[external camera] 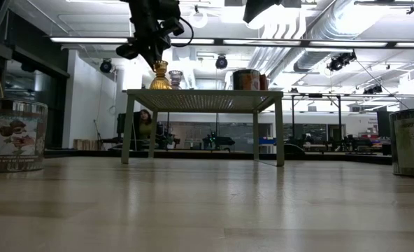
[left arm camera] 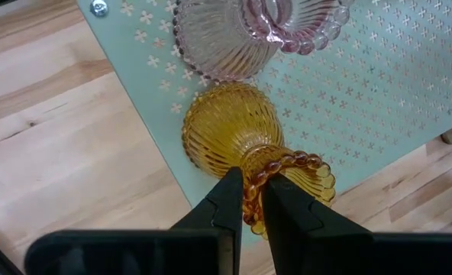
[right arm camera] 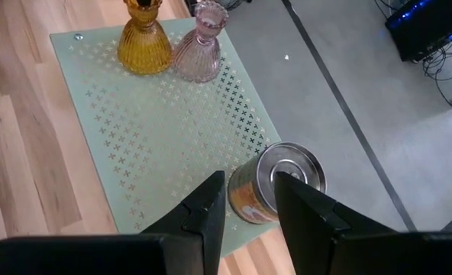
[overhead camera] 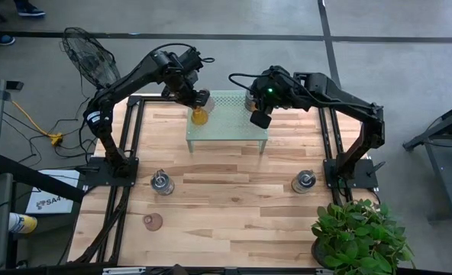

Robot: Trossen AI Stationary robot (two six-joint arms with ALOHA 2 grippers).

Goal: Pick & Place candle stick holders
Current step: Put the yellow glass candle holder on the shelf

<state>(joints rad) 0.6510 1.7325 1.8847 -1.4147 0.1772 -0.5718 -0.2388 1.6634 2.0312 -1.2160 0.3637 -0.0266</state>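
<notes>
Jaws: left gripper (left arm camera: pixel 253 205) pinches amber holder's (left arm camera: pixel 234 134) rim; right gripper (right arm camera: pixel 250 200) hovers above tin can (right arm camera: pixel 276 183), not gripping it | rim partly hidden | stand (overhead camera: pixel 234 122) at 12: two holders, one tin can.

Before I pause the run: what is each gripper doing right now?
Left gripper: shut on the amber glass holder, at its beaded rim.
Right gripper: fingers above the metal tin can; not gripping it.

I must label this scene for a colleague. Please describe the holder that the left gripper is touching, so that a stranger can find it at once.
Find the pale green perforated stand at the table's far side. On its left end stand two ribbed glass holders, side by side. The amber-orange holder, its beaded top rim pinched by the left gripper, is the one; its neighbour, the pink glass holder, is pale.
</notes>
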